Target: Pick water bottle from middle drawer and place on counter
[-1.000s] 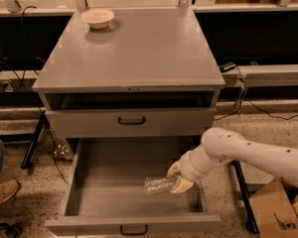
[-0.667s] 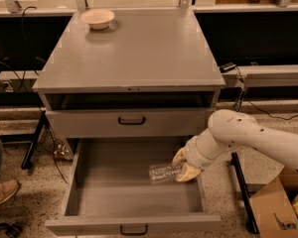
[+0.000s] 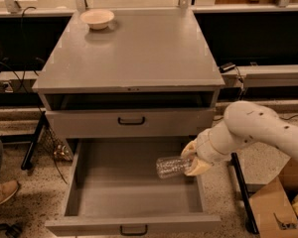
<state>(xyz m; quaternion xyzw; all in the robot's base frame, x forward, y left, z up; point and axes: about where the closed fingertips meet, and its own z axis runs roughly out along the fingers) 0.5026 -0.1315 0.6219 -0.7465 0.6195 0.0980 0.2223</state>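
Note:
The middle drawer is pulled wide open below the shut upper drawer. My gripper is shut on the water bottle, a small clear crinkled bottle held sideways above the drawer's right side. The bottle points left from the fingers; its cap end is hidden in the gripper. The white arm reaches in from the right. The counter is the broad grey top of the cabinet, above and behind the gripper.
A pale bowl stands at the counter's back left corner. A person's shoe is at the left edge of the floor. A cardboard box and a black stand leg are at the right of the drawer.
The gripper has lifted the water bottle up from the drawer floor and moved it up and slightly right. The arm has risen with it.

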